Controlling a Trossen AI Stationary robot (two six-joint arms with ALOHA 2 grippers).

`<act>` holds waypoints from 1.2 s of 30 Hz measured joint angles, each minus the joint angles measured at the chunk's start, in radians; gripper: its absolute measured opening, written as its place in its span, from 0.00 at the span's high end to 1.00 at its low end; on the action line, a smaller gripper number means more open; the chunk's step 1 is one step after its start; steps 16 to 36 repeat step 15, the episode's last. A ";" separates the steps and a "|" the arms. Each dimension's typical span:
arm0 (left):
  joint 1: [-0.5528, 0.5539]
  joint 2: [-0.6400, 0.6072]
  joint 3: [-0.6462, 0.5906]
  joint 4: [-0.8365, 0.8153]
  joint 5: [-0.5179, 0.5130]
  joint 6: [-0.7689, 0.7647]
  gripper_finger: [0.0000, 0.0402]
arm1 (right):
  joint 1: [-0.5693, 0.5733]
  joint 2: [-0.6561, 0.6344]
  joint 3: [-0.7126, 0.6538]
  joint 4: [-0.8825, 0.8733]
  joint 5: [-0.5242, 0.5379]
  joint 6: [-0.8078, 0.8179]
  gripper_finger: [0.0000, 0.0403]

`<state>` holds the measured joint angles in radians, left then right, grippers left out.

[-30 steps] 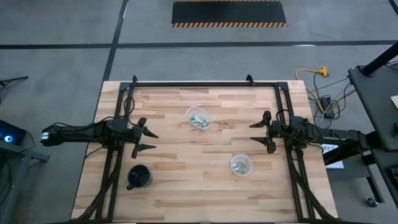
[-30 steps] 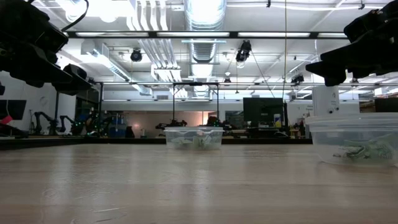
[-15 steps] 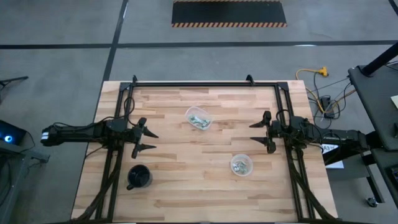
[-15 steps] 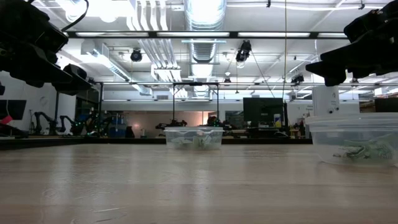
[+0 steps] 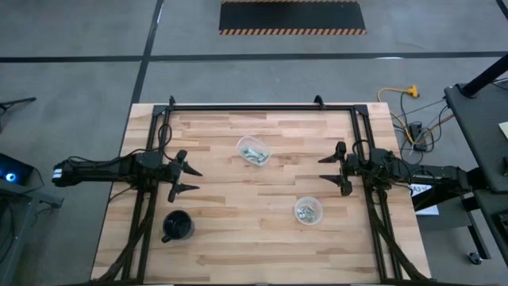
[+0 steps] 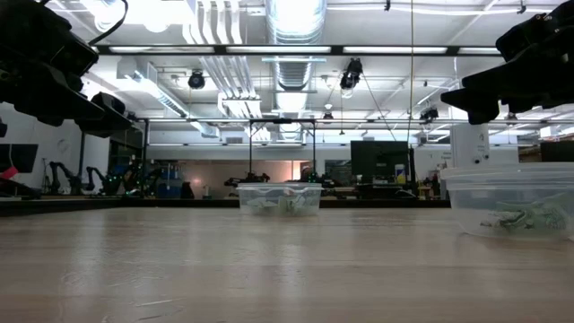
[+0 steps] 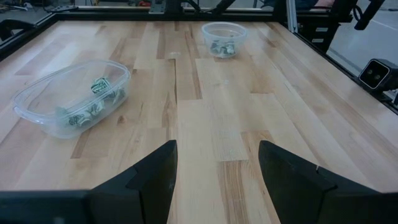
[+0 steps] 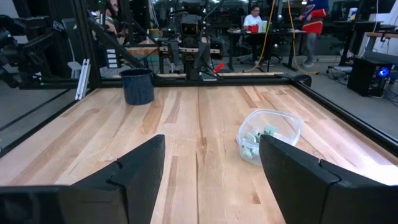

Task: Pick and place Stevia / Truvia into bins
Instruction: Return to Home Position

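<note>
**A:** What takes up most of the scene?

**B:** The pale wooden plank table (image 5: 238,230), edged by a black metal frame (image 5: 262,106). The left arm (image 5: 103,169) reaches in over the table's left edge and the right arm (image 5: 413,171) over its right edge. They face each other across the boards.

**A:** And the grippers?

**B:** The left gripper (image 5: 193,181) hangs above the left part of the table. Its two dark fingers (image 7: 149,180) are parted with nothing between them. The right gripper (image 5: 323,169) hangs above the right part, its fingers (image 8: 140,171) likewise parted and empty.

**A:** What stands on the boards?

**B:** A black mug-like cup (image 5: 178,226) stands near the left arm, toward the lower edge in the high view. The oval clear plastic container (image 5: 254,150) sits about midway between the two grippers and a little toward the upper edge, well apart from both. The round clear plastic cup (image 5: 308,210) sits nearer the right gripper, toward the lower edge from it, and does not touch it.

**A:** Where are the packets?

**B:** The small pale green and white paper sweetener packets (image 7: 93,102) lie heaped inside the oval container. A second small heap (image 7: 222,47) lies in the bottom of the round cup. In the high view bare wood runs between the fingers and the containers, so the packets are well clear of every fingertip.
</note>
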<state>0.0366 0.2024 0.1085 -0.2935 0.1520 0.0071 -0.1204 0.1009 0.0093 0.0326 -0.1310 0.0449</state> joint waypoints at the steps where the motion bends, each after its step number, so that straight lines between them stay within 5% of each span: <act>1: 0.000 0.000 0.000 0.000 0.000 0.000 0.48 | 0.000 0.000 0.000 0.000 0.000 0.000 0.38; 36: 0.000 0.000 0.000 0.000 0.000 0.000 0.48 | 0.000 0.000 0.000 0.000 0.000 0.000 0.38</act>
